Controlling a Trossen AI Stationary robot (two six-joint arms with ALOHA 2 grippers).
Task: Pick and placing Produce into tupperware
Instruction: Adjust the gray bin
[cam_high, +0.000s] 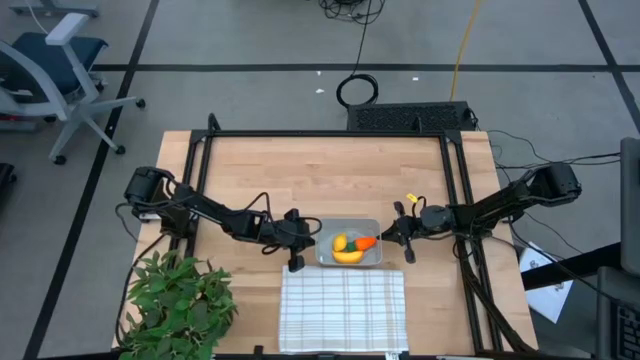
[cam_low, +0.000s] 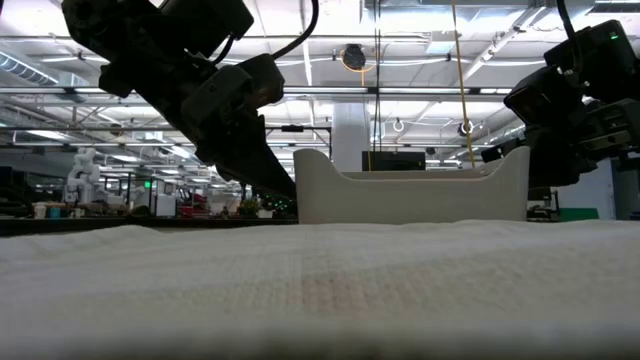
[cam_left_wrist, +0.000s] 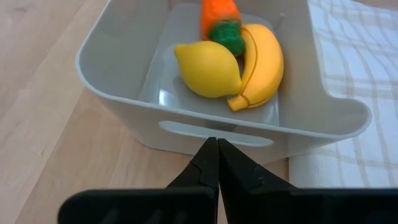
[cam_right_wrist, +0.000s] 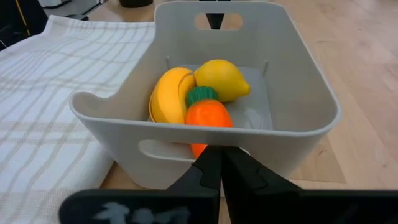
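The tupperware is a grey tub standing on the wooden table just beyond the checked cloth. Inside it lie the yellow banana, the round yellow fruit and the orange carrot with its green top. My left gripper is shut, its tips at the tub's left end wall just under the handle slot. My right gripper is shut too, its tips at the right end wall beside that wall's slot. Both come in slanting down, one from each side. My left gripper points slanting down from the table's left at the tub's end wall below the slot; whether the shut tips touch the wall I cannot tell. My right gripper points slanting down from the table's right at the opposite end wall; whether it touches I cannot tell either.
A white checked cloth lies on the near side of the tub, its far edge beside the tub's long wall. A leafy green plant stands at the table's near left corner. A black frame runs along the far edge and sides.
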